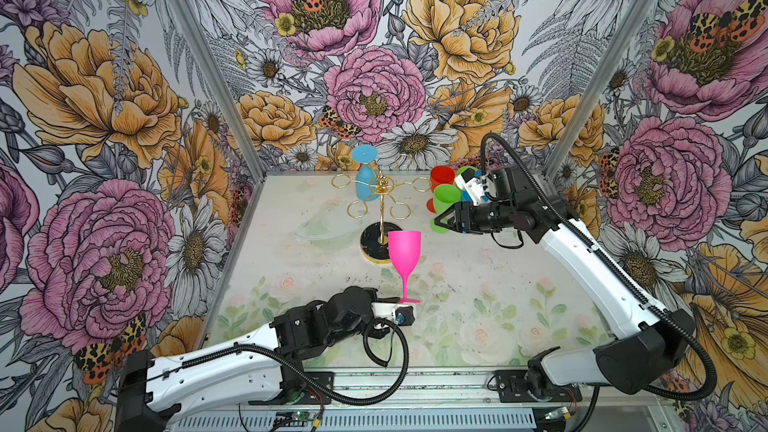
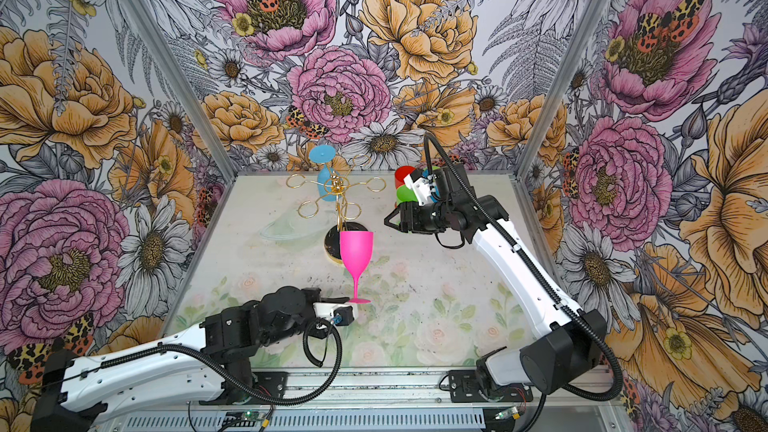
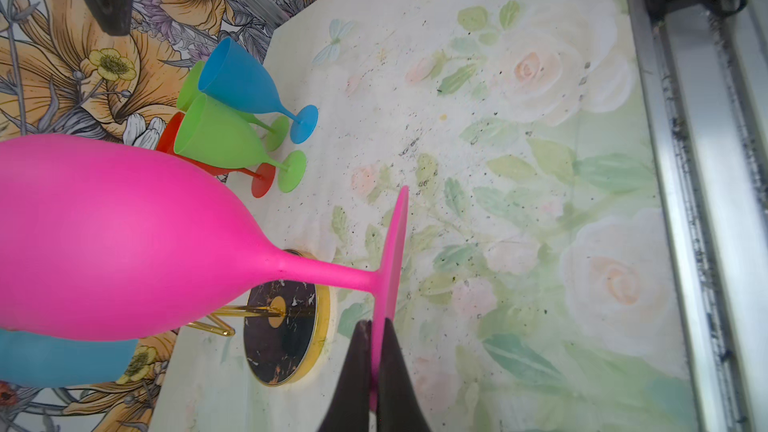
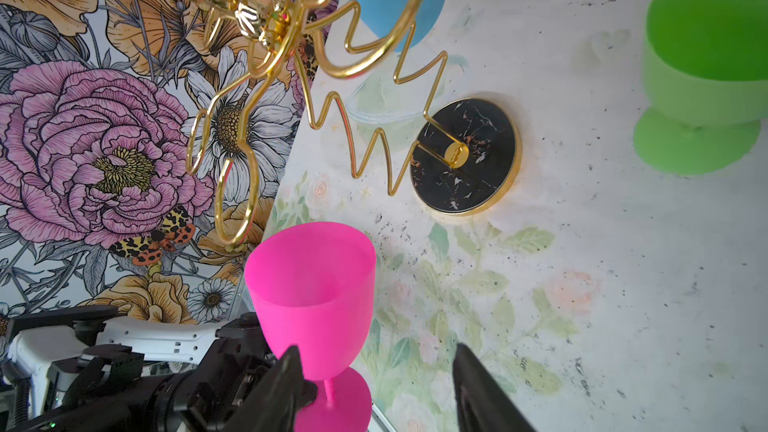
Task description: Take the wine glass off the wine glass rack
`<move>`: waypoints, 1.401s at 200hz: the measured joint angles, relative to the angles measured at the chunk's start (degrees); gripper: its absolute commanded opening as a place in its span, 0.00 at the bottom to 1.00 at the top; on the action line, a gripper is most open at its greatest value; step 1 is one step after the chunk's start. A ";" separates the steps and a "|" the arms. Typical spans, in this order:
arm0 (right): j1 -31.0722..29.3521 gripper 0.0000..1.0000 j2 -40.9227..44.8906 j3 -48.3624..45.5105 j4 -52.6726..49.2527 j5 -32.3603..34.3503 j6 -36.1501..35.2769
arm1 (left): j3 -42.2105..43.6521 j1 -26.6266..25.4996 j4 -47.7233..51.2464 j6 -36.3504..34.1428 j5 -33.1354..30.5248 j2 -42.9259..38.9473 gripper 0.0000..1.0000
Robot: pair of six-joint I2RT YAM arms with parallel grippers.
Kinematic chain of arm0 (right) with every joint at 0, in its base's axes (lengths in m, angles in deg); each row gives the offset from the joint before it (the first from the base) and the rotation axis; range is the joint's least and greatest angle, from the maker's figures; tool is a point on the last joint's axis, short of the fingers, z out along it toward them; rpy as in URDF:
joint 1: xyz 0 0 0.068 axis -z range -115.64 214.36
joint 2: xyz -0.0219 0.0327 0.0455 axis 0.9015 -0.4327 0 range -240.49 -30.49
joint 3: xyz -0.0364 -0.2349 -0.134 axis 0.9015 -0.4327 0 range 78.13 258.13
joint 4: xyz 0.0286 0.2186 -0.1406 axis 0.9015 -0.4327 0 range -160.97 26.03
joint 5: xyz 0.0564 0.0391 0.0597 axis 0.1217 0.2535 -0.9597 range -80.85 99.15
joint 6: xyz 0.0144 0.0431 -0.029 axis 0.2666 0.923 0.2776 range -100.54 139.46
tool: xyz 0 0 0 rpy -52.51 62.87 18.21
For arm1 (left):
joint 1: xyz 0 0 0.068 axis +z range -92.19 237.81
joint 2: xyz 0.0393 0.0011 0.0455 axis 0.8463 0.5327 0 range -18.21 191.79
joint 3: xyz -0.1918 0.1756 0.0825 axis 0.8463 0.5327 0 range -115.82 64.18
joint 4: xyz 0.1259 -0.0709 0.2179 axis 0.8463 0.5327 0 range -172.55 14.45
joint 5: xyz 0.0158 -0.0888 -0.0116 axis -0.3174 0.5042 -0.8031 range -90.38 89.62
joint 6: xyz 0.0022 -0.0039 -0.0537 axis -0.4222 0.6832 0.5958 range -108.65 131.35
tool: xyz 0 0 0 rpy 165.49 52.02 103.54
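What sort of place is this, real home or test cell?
Likely a staged robot test cell: floral-printed walls on aluminium posts, left arm and right arm mounted on a metal rail.

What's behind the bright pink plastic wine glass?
In both top views, the gold rack's round black marbled base; the pink glass covers part of it.

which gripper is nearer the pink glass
Left. The left gripper is shut on the foot of the pink glass. The right gripper is open and apart from it, farther back by the green glass.
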 measured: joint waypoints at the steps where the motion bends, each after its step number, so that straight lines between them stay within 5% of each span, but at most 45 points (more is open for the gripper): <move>1: -0.04 0.59 -0.04 0.02 -0.02 -0.02 -0.02 | 0.07 -0.09 0.00 -0.26 -0.26 0.02 0.00; 151: -2.60 0.58 -5.14 4.00 -2.78 -5.11 -1.46 | 3.82 -5.75 -6.08 -22.01 -18.34 2.34 0.00; 280: -2.86 0.30 -6.19 3.04 -2.73 -7.85 -2.93 | 6.60 -6.40 -14.34 -30.53 -25.11 3.76 0.00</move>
